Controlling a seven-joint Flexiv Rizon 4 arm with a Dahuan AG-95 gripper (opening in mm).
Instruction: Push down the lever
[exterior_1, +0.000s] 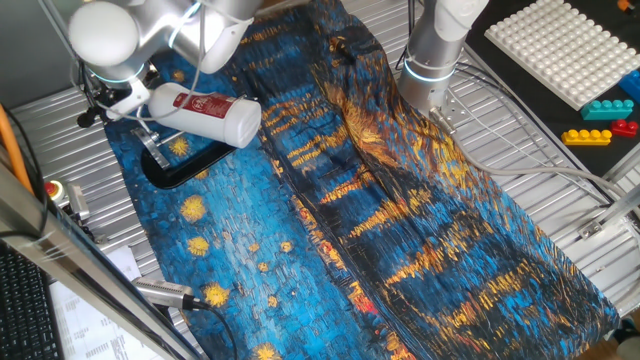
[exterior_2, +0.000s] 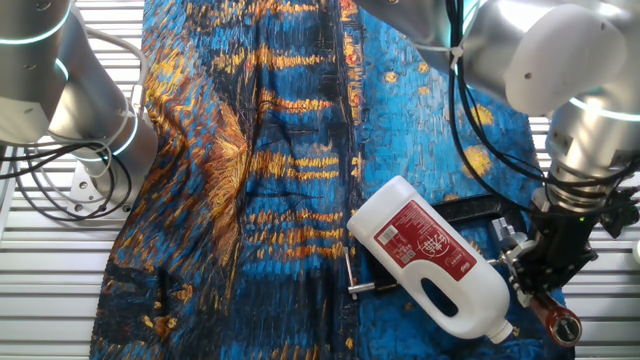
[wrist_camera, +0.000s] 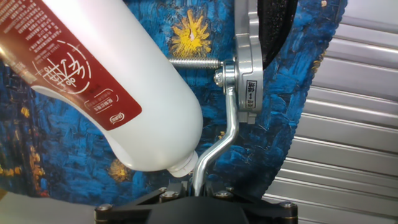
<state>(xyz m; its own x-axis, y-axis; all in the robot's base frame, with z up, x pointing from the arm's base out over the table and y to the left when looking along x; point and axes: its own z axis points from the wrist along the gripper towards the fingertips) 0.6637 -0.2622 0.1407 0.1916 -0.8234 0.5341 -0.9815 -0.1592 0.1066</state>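
Observation:
The lever (wrist_camera: 231, 127) is a thin bent silver bar on a silver clamp bracket (wrist_camera: 246, 87) with a black base (exterior_1: 185, 168). In the hand view it runs down between my gripper's (wrist_camera: 199, 186) fingers, which sit close on both sides of it. In the other fixed view my gripper (exterior_2: 540, 280) stands over the lever's end and the red-brown tip (exterior_2: 566, 326) sticks out below it. A white bottle (wrist_camera: 124, 93) with a red label lies across the clamp, touching the lever side. The gripper (exterior_1: 105, 105) is at the bottle's neck end.
A blue and orange painted cloth (exterior_1: 400, 220) covers the table. A second arm's base (exterior_1: 435, 50) stands at the back. A white peg board (exterior_1: 570, 45) and toy bricks (exterior_1: 600, 125) lie at the right. The clamp's threaded screw (exterior_2: 350, 275) pokes out beside the bottle.

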